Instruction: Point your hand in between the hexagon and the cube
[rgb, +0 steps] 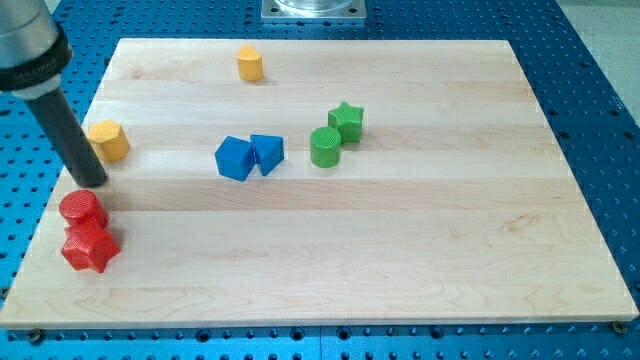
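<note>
A yellow hexagon block (108, 140) lies near the board's left edge. A blue cube (234, 158) lies near the middle, touching a blue triangular block (267, 153) on its right. My tip (93, 184) rests on the board just below and slightly left of the yellow hexagon, right above a red cylinder (83, 209). The blue cube is well off to the tip's right. The rod slants up to the view's top left corner.
A red star-like block (90, 247) sits below the red cylinder near the board's left edge. A green cylinder (325, 146) touches a green star (346, 121) right of centre. Another yellow block (250, 63) lies near the top edge. The wooden board (400, 260) lies on a blue perforated table.
</note>
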